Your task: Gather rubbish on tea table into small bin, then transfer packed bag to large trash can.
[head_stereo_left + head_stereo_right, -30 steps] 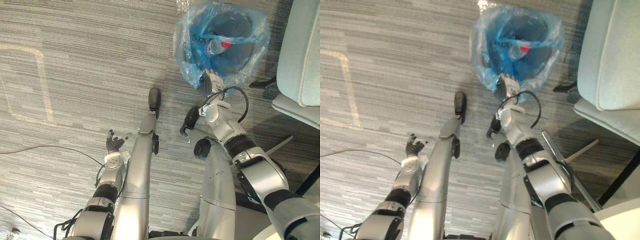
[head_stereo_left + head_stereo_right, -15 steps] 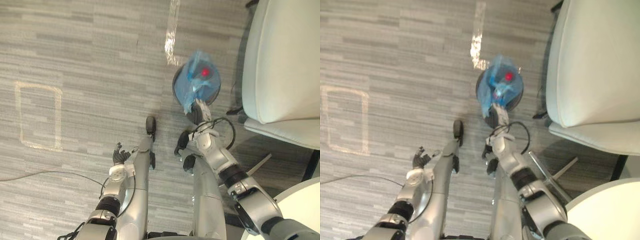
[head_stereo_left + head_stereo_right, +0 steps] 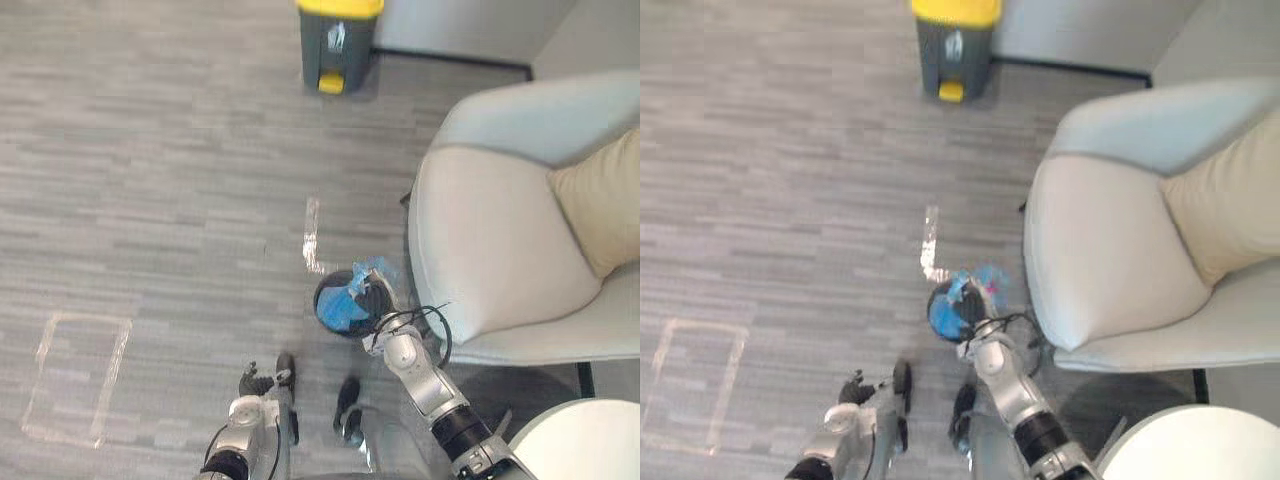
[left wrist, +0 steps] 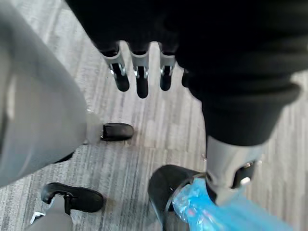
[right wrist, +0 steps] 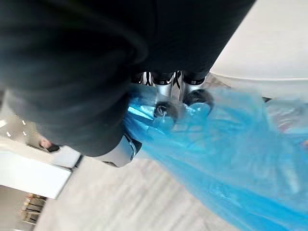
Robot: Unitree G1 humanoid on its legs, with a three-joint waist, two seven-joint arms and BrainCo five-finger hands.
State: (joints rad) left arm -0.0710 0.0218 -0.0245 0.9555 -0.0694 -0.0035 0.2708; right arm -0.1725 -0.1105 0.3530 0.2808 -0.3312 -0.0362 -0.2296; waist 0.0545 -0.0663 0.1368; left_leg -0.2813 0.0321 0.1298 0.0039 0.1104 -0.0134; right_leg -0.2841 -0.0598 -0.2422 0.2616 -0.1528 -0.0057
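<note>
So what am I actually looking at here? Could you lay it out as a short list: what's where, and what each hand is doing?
right hand: fingers curled into the blue bag's plastic
blue bag: being pulled up out of the small bin
small bin: black, on the carpet beside the armchair
left hand: fingers straight, holding nothing
large trash can: grey, yellow lid, far across the floor by the wall
armchair: pale, with a beige cushion
table: white, round, near the robot's right
</note>
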